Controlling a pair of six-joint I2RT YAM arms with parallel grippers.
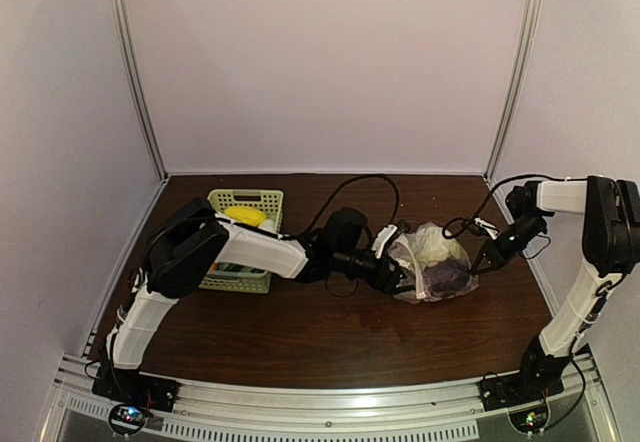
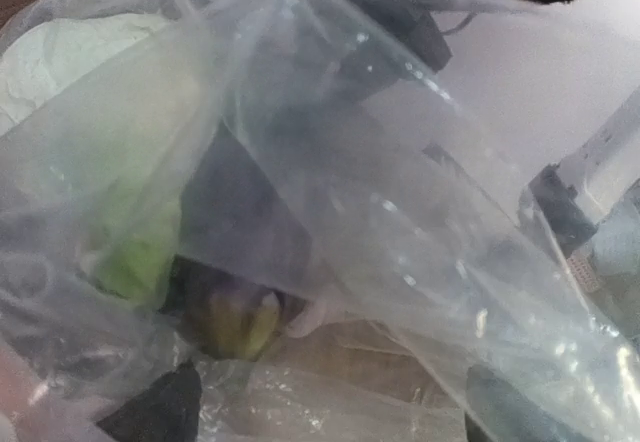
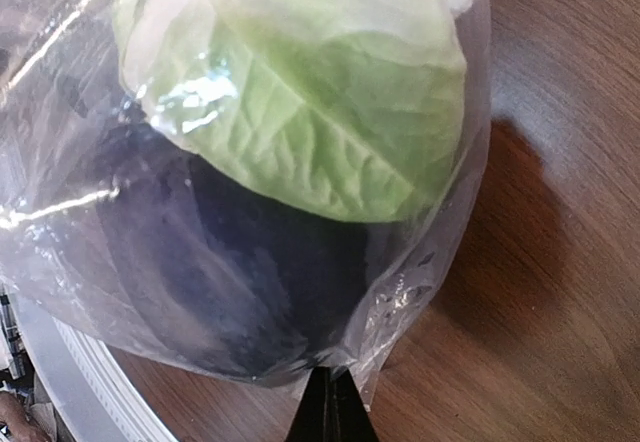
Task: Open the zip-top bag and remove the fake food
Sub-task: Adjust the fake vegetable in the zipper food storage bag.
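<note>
The zip-top bag is clear with white glints and creases. Inside it are a pale green cabbage leaf with lighter veins and a dark purple eggplant. The surface is dark brown wood grain. My right pincer is black. The lattice basket is pale green, with a yellow piece in it.

Top camera looks down over the whole bench; both wrist cameras sit tight against the same zip-top bag.
</note>
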